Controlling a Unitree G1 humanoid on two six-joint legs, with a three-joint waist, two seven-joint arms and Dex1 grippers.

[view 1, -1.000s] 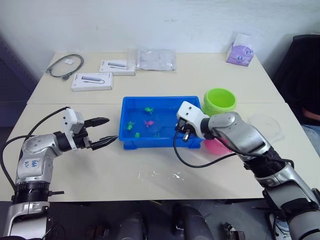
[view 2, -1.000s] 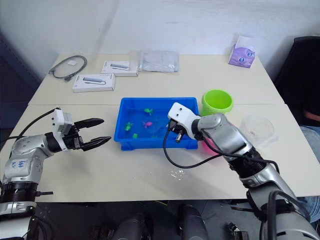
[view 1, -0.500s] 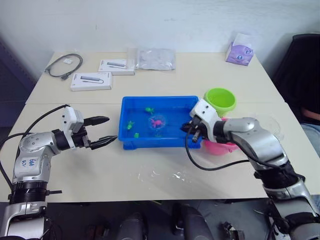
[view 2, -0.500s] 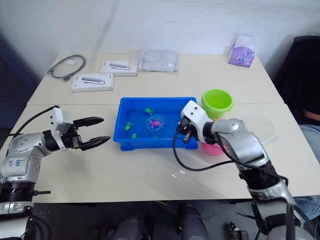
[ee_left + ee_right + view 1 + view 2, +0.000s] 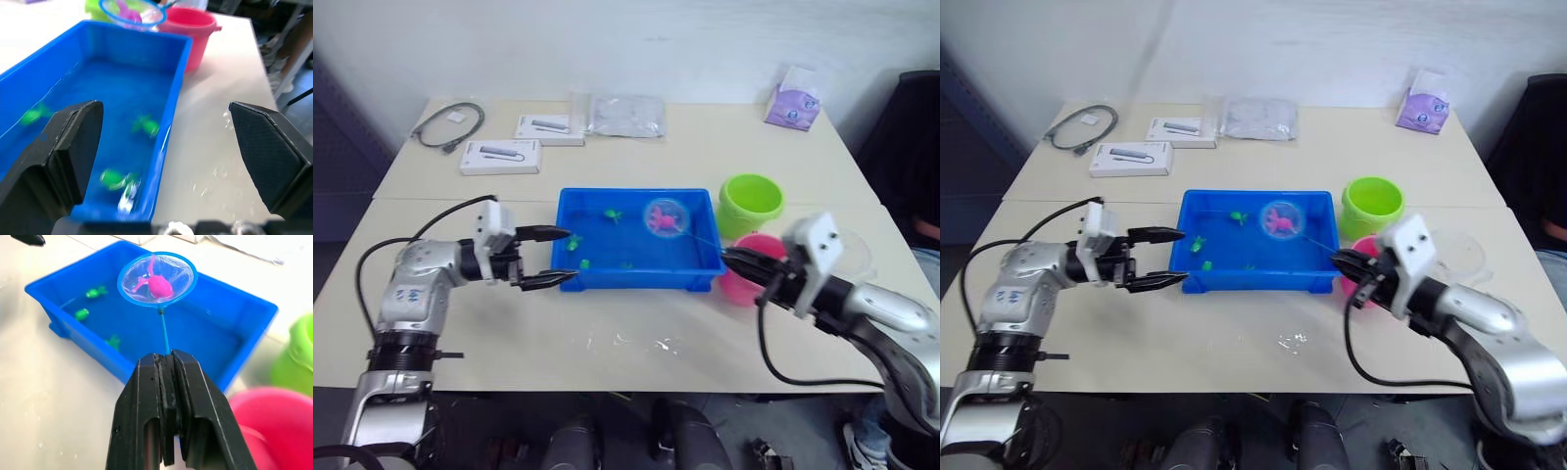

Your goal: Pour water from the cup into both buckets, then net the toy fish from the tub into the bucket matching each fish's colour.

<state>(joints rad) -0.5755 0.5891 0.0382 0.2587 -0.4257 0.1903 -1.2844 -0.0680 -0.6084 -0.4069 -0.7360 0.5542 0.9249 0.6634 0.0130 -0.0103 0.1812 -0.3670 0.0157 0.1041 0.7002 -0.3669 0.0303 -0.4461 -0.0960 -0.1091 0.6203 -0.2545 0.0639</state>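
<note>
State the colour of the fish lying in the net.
Pink; the fish in the net shows best in the right wrist view.

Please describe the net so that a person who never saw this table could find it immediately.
Find the blue tub in the middle of the table. The net is held above its far right part by the right gripper, shut on the thin handle. Its round light blue hoop carries a pink fish, while the green fish lie in the water.

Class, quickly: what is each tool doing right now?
Left tool: open, holding nothing, beside the tub.
Right tool: shut on the net, a pink fish in it.
</note>
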